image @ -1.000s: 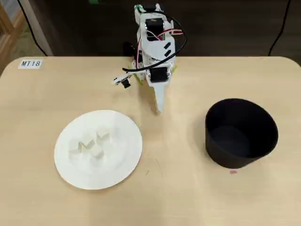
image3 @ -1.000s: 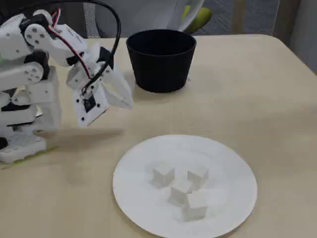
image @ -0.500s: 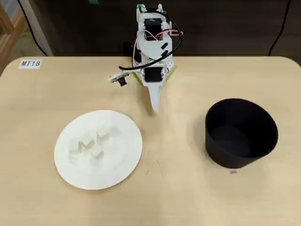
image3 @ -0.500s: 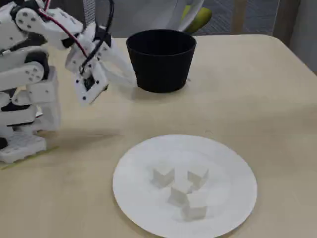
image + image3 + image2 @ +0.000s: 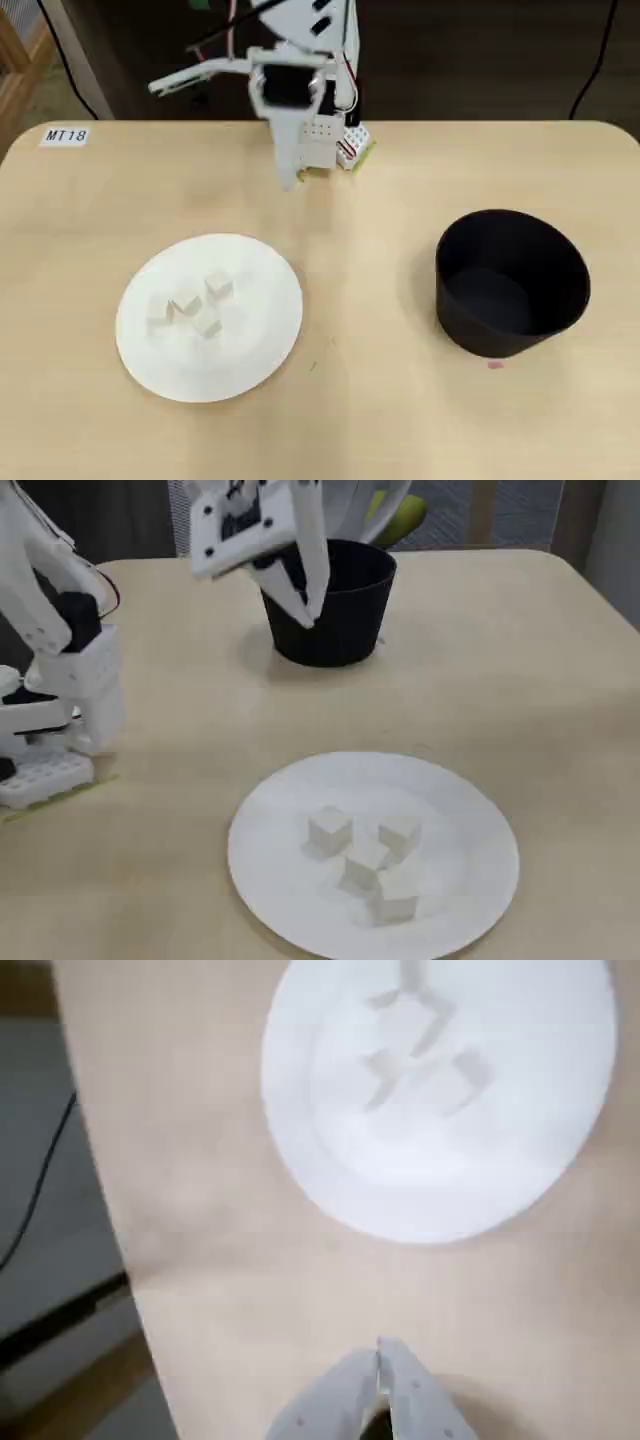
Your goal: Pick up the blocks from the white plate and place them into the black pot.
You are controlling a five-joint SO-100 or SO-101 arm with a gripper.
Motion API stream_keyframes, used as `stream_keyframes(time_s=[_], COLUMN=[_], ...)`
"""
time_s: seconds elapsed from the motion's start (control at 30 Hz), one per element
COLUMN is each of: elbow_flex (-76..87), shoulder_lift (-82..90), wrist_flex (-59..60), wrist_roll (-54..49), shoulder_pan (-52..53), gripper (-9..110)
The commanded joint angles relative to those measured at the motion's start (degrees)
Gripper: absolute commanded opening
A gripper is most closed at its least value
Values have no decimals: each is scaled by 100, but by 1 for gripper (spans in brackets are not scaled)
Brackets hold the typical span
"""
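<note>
A pale wooden counter [image 5: 400, 420] is carrying the white plate [image 5: 470, 870], with 4 blocks [image 5: 366, 861] clustering on it, and the black pot [image 5: 512, 285] sitting well apart. The claw [image 5: 311, 608] is hovering, fingers pressed together, holding nothing. A label [image 5: 66, 135] is lying near the corner.

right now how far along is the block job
Nothing looks done: four blocks lie on the white plate, and the black pot looks empty. Nothing is in hand; the tool is shut and empty, above bare table short of the plate. All four transfers remain.
</note>
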Motion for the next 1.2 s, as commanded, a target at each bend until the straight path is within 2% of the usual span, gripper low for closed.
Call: stream_keyframes(time_s=[0.0, 0.23, 0.47, 0.63, 0.97, 1.03, 1.1, 1.17], elbow_flex=[-431, -1090, -2303, -2900, -4166, -4280, -4280, -4289], shoulder_lift=[-773, -2276, -3489, -4236, -5405, -5520, -5546, -5599], wrist_flex=[26, 123, 325, 501, 510, 510, 510, 510], wrist_roll=[-105, -299, -1538, -2021, -2224, -2232, -2268, -2276], shoulder_pan=[483, 1143, 1485, 1547, 1696, 1740, 1784, 1811], gripper=[-2, -2, -2, -2, -2, 6, 22, 27])
